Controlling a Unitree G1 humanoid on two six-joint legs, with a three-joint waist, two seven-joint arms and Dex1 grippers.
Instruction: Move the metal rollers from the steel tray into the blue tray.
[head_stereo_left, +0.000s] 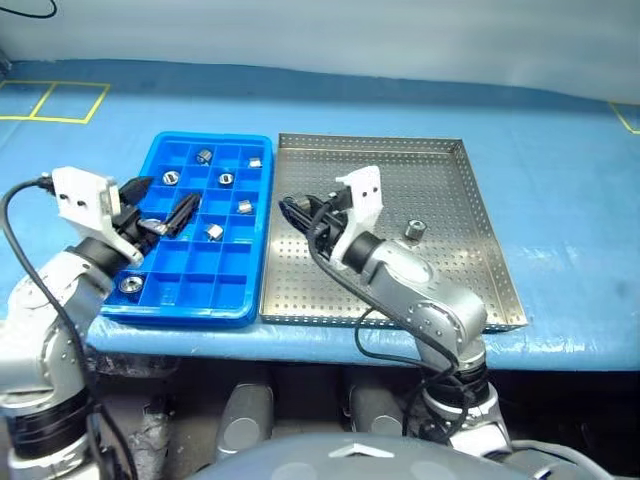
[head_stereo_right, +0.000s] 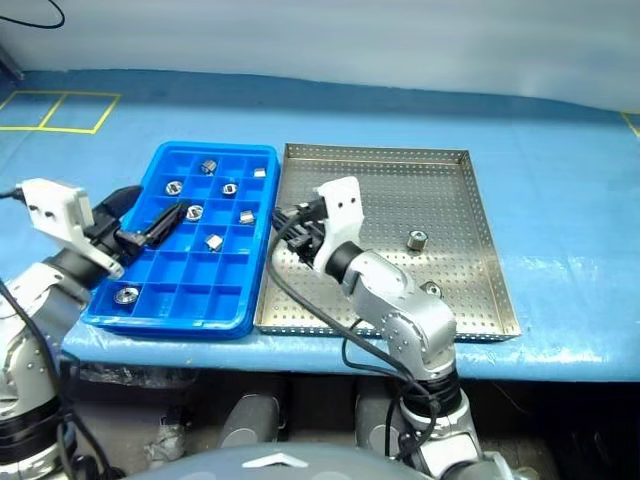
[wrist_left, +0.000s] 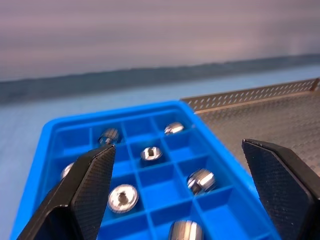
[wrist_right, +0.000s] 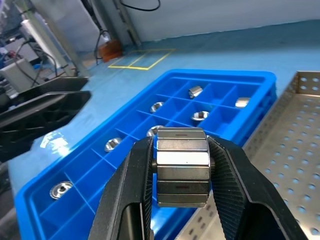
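You had the steel tray (head_stereo_left: 470, 215) beside the blue tray (head_stereo_left: 160, 290), with two rollers (head_stereo_left: 414, 230) left on steel. Your left gripper (head_stereo_left: 160, 215) hung wide open and empty over blue; your right gripper (wrist_right: 182, 172) clamped one roller (wrist_right: 181, 167).

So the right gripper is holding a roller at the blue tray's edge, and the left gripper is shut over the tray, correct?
Not quite: the left gripper is open, jaws wide apart over the blue tray, as the left wrist view shows. The right gripper does hold a roller.
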